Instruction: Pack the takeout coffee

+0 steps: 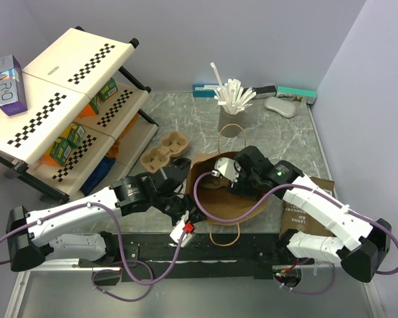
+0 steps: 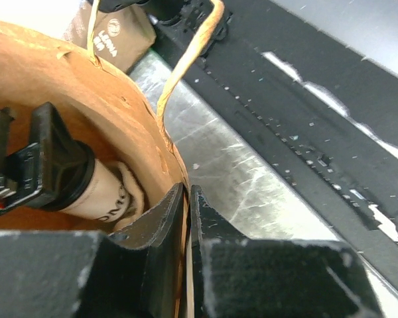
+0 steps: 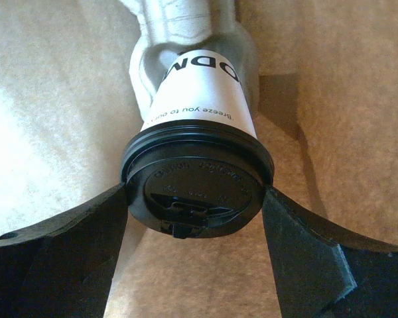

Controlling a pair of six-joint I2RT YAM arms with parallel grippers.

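The takeout coffee is a white paper cup [image 3: 199, 86] with a black lid [image 3: 196, 179]; it lies tilted inside the open brown paper bag [image 1: 215, 207]. My right gripper [image 3: 194, 193] is shut on the lid, one finger touching each side, and reaches into the bag [image 1: 229, 175]. In the left wrist view the cup [image 2: 105, 193] shows inside the bag with the right fingers [image 2: 50, 156] on it. My left gripper [image 2: 188, 199] is shut on the bag's near wall [image 2: 146, 139], at the bag's left rim [image 1: 188, 211].
A brown pulp cup carrier [image 1: 164, 151] lies left of the bag. A dark grey cup of white sticks [image 1: 233, 99] stands behind it. A shelf rack [image 1: 73, 99] fills the left. A brown pouch [image 1: 304, 199] lies on the right. A black rail [image 2: 305, 119] runs along the near edge.
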